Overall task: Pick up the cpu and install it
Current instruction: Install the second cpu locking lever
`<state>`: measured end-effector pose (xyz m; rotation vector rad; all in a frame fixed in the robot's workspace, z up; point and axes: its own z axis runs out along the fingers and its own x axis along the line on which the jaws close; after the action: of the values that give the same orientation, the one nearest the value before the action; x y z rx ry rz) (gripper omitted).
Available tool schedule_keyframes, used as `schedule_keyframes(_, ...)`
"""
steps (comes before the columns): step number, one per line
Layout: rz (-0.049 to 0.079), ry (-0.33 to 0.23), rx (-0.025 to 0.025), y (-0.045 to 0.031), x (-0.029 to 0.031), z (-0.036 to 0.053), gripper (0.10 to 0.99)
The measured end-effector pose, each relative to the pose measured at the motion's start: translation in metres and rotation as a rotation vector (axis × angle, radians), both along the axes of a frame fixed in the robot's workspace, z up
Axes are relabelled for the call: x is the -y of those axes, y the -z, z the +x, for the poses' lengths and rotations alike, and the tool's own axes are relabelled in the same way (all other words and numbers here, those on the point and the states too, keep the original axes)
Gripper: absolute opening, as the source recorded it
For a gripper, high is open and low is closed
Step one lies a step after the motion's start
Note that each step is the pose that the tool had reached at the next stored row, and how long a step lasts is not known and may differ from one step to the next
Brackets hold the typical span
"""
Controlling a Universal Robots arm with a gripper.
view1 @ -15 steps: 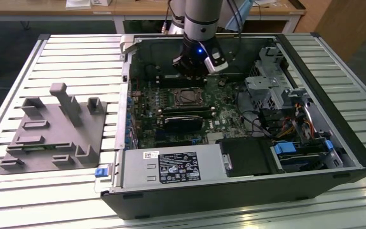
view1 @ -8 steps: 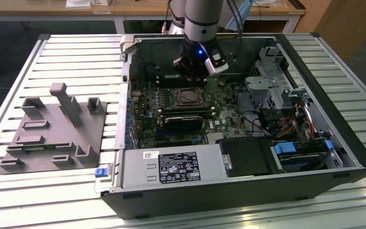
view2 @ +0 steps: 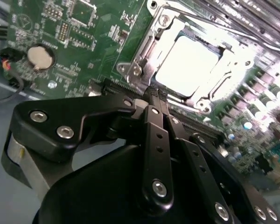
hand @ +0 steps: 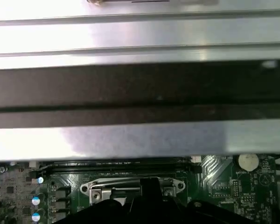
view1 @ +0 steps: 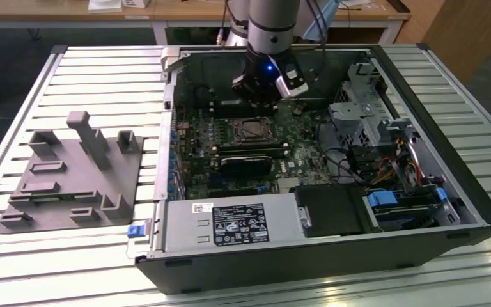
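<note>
In the second wrist view the cpu (view2: pixel 189 65), a pale silver square, lies flat inside the metal-framed motherboard socket (view2: pixel 144 70). My gripper (view2: pixel 154 99) hangs just off the socket's edge, and its two black fingers (view2: pixel 151 135) are pressed together with nothing between them. In the exterior view the gripper (view1: pixel 259 105) hovers inside the open computer case, just behind the socket (view1: pixel 252 130). The first wrist view has the socket's frame (hand: pixel 98 188) with the dark gripper body in front of it.
The open case (view1: pixel 314 268) lies on a slatted metal table. A grey fixture plate (view1: pixel 71 176) with blocks sits at the exterior view's left. Inside the case are memory sticks (view1: pixel 247 151), a power supply (view1: pixel 228 225), drive bays (view1: pixel 373 121) and a coin battery (view2: pixel 39 56).
</note>
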<state>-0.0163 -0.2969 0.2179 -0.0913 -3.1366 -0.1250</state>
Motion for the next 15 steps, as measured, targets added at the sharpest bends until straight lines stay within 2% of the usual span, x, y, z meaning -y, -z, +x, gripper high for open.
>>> schedule_keyframes(5,0.0,0.0,0.0,-0.0197,0.0,0.0,0.106)
schedule_keyframes(8,0.0,0.0,0.0,-0.0217,0.002,0.0,0.106)
schedule_keyframes(10,0.0,0.0,0.0,-0.0217,0.0072,0.0,0.106)
schedule_keyframes(15,0.0,0.0,0.0,-0.0217,0.0246,0.0,0.106)
